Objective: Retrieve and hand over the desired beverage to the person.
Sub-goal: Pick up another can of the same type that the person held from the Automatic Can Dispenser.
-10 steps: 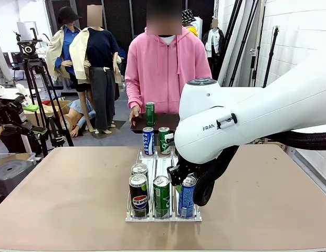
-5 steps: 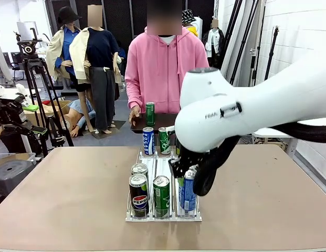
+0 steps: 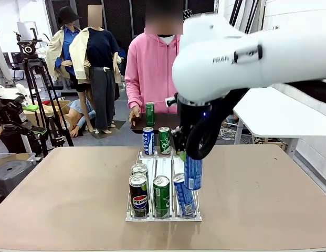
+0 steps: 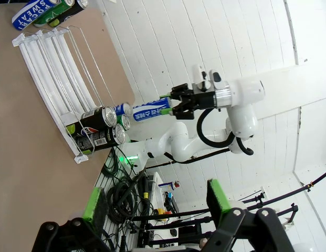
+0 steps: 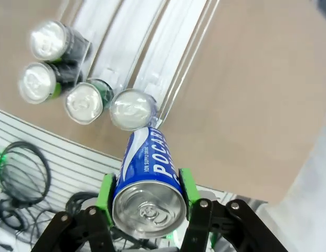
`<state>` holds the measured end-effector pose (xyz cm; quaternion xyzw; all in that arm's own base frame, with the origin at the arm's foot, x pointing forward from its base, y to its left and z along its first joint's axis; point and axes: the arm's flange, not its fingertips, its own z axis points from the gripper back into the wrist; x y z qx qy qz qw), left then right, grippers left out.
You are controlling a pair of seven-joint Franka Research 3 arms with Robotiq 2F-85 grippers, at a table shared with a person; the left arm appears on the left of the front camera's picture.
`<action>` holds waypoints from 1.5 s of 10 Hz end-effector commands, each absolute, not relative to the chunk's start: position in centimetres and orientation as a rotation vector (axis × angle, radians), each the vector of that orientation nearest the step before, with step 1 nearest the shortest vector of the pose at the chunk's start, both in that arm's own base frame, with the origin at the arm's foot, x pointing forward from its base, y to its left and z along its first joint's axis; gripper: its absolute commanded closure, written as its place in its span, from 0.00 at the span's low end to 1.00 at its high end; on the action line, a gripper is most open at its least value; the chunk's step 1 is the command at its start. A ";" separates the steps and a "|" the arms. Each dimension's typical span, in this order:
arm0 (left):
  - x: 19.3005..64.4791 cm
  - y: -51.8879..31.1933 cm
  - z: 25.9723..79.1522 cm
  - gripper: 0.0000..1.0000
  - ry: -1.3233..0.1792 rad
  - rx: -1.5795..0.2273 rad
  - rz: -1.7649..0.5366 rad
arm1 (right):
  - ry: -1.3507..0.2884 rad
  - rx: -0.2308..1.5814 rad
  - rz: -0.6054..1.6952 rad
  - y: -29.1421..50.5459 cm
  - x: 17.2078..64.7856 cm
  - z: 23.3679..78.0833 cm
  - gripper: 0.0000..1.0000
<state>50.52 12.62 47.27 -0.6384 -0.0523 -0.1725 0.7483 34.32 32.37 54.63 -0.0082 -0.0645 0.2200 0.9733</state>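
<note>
My right gripper (image 3: 187, 154) is shut on a blue Pocari Sweat can (image 3: 193, 173) and holds it upright above the right lane of the clear can rack (image 3: 163, 216). In the right wrist view the green pads (image 5: 106, 190) clamp the blue can (image 5: 148, 181) at its sides, top end toward the camera. The left wrist view shows my left gripper (image 4: 156, 199) open and holding nothing, far from the rack (image 4: 52, 73). The person (image 3: 158, 68) in a pink hoodie stands at the far side, one hand (image 3: 134, 113) on a dark tray (image 3: 165, 122).
At the rack's front stand a Pepsi can (image 3: 138, 195), a green can (image 3: 161, 196) and a tilted blue can (image 3: 183, 195), with one more can (image 3: 139, 170) behind. A blue can (image 3: 148, 140) and a green can (image 3: 164, 140) stand at its far end. Another green can (image 3: 150, 113) is on the tray.
My right arm has risen and lifted the blue can up out of the rack's front right place. Another blue can now shows at the front of that lane.
</note>
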 end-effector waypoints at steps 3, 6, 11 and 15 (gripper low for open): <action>50.3 12.6 47.3 0.00 -0.120 -1.391 -0.369 | -0.175 -0.043 0.522 30.9 34.1 60.5 1.00; 50.3 12.6 47.3 0.00 -0.120 -1.391 -0.369 | -0.188 -0.007 0.507 25.4 35.4 62.5 1.00; 50.3 12.6 47.3 0.00 -0.120 -1.391 -0.369 | -0.249 0.003 0.481 15.3 35.3 64.1 1.00; 50.3 12.6 47.3 0.00 -0.120 -1.391 -0.369 | -0.179 -0.001 0.484 8.4 38.4 63.7 1.00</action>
